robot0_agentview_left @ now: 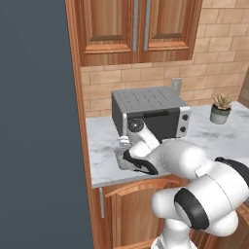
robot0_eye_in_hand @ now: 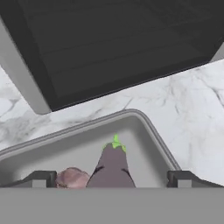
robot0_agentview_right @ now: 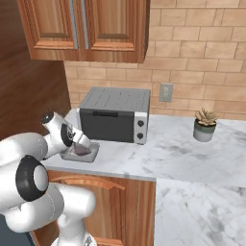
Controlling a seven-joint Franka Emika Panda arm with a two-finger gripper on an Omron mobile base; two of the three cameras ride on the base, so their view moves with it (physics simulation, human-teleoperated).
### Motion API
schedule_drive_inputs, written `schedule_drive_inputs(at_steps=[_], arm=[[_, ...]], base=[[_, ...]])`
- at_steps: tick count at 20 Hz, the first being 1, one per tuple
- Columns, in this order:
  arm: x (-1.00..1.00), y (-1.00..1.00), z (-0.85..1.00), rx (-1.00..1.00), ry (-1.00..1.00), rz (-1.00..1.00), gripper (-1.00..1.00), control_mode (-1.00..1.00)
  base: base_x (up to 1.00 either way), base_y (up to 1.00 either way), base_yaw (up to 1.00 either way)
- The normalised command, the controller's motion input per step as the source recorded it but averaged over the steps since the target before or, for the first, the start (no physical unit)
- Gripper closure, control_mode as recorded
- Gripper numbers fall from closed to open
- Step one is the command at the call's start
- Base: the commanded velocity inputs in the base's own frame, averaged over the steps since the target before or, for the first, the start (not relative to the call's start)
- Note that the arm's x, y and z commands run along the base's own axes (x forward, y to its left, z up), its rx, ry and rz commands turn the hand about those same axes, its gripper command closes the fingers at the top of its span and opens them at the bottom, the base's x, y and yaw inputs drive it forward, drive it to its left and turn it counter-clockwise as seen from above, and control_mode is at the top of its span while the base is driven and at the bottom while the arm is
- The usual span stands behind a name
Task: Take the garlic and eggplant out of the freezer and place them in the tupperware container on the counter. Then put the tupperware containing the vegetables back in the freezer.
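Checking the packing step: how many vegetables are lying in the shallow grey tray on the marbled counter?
2. The dark-purple eggplant with a green cap lies mid-tray; the pinkish garlic bulb lies beside it, both in the shallow grey tupperware container. More may be hidden below the view's edge.

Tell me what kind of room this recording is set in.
A home kitchen, rendered rather than real. A marbled counter runs over wooden cabinet doors, a toaster oven stands against a brick wall, and a tupperware container holds an eggplant and garlic.
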Motion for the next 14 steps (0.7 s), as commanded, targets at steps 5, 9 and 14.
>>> schedule_drive_inputs(at_steps=[5, 9, 14], arm=[[0.00, -0.71, 0.20, 0.11, 0.03, -0.01, -1.00, -1.00], [0.00, -0.23, -0.17, 0.03, 0.09, 0.05, -1.00, -1.00], [0.18, -0.08, -0.25, 0.00, 0.13, 0.11, -1.00, -1.00]], base=[[0.00, 0.00, 0.00], [0.00, 0.00, 0.00], [0.00, 0.00, 0.00]])
